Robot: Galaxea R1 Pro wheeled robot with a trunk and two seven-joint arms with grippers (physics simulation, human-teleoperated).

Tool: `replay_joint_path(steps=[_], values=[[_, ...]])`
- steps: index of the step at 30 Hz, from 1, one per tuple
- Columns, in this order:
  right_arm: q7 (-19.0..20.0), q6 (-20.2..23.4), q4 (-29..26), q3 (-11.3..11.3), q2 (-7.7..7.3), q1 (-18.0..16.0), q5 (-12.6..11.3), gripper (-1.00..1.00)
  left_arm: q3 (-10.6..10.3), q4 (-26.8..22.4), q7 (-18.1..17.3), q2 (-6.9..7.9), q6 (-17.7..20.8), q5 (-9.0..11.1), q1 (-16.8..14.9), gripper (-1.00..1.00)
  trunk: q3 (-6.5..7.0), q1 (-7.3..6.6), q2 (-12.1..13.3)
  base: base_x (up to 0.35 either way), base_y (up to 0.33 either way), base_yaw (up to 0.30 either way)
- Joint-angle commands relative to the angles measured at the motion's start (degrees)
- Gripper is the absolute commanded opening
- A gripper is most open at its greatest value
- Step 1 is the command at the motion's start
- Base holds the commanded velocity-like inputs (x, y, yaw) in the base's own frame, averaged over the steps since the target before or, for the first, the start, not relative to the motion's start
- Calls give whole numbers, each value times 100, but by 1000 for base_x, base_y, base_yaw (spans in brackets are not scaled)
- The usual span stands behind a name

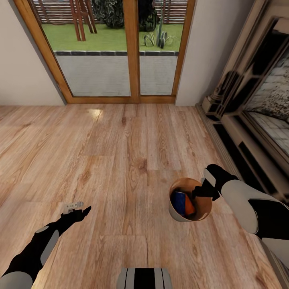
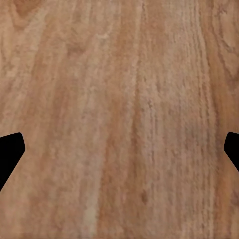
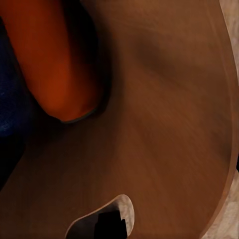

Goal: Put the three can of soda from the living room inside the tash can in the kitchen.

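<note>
A warm wood plank floor (image 1: 120,160) is seen from the head view, with wood-framed glass doors (image 1: 120,48) at the far wall and a stone fireplace surround (image 1: 249,120) along the right side. The trash can (image 1: 176,214) (light grey outside, brown inside) is held off to the right, tilted so that its opening faces the camera. Inside it an orange soda can (image 1: 189,206) and a dark blue soda can (image 1: 178,201) are lying side by side, touching; a third can cannot be made out.

The right gripper (image 1: 199,192) is placed at the bin's rim, and it appears to be clamped on that rim, though its fingers are hidden there. In the right wrist view the brown inner wall (image 3: 164,109) is shown close up, with the orange can (image 3: 55,59) resting against it, the blue can (image 3: 12,99) beside that, and an oval handle cut-out (image 3: 107,219) near the rim.

The left gripper (image 1: 82,210) is held low over bare floor, well apart from the bin. In the left wrist view its dark fingertips (image 2: 10,154) are seen spread wide at either edge, with nothing between them but planks (image 2: 119,119).
</note>
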Motion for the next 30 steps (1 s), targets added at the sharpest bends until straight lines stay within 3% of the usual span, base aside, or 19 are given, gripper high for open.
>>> replay_joint_path(steps=[1, 13, 30], values=[[0, 0, 0, 0, 0, 0, 0, 100, 0, 0, 0, 2, 0, 0, 1, 100, 0, 0, 0, 0, 0, 0], [0, 0, 0, 8, 7, 0, 0, 100, 0, 8, 1, 0, 17, 4, -4, 100, 0, 0, 0, 0, 0, 0], [0, 0, 0, 1, 9, 0, 0, 100, -1, 197, -17, 8, 85, -9, -6, 100, 377, -44, 23, 0, 0, 0]])
